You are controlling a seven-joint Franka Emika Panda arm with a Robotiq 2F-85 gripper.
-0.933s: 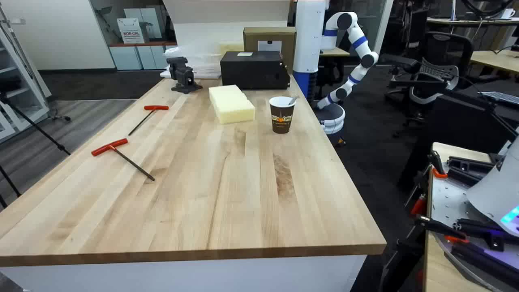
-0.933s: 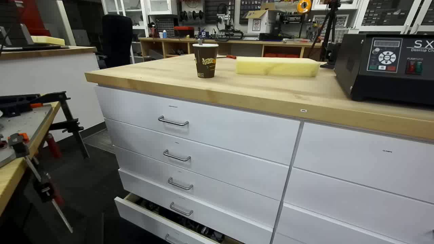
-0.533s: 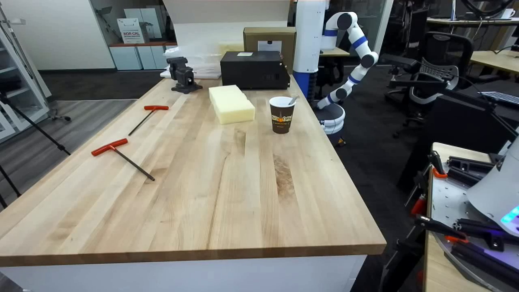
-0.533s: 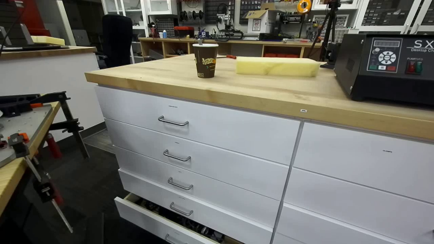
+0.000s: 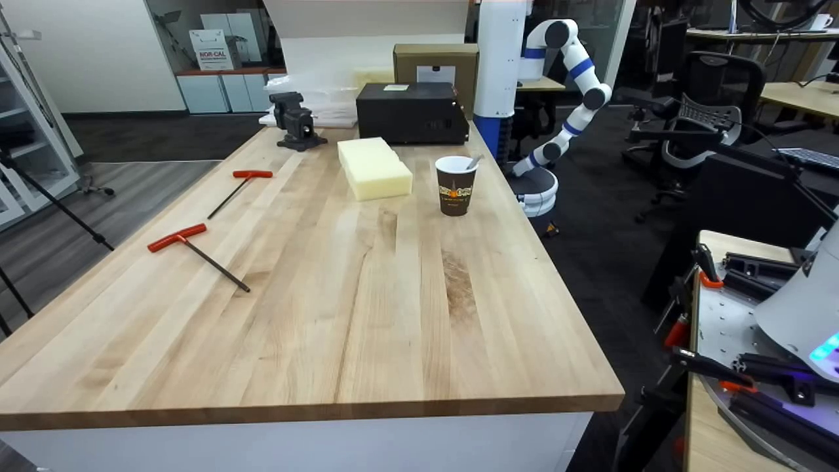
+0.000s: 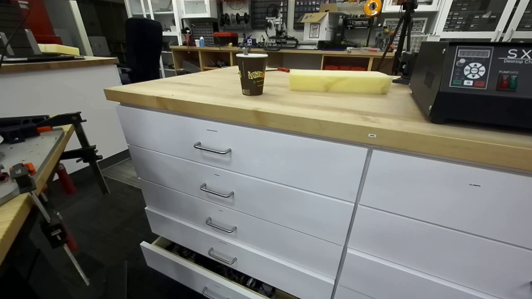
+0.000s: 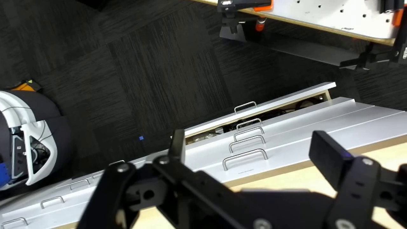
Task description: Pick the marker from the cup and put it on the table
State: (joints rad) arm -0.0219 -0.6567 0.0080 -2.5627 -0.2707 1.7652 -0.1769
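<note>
The marker (image 5: 472,162) leans inside the brown paper cup (image 5: 455,191), with only its greyish upper end showing above the pale rim. In an exterior view the marker (image 6: 245,51) also sticks out over the rim of the cup (image 6: 252,77); its lower part is hidden. The cup stands upright on the maple-topped table (image 5: 367,308), near its long edge. My gripper (image 7: 251,148) is open and empty in the wrist view, over the table's edge and drawer fronts. The gripper is in the first exterior view but not the second. Cup and marker do not show in the wrist view.
A yellow foam block (image 5: 375,172) lies beside the cup. Two red T-handle tools (image 5: 178,237) lie on the table's far side. A black machine (image 5: 413,113) and a small vise (image 5: 298,124) stand at the end. A lower drawer (image 6: 195,265) is pulled open.
</note>
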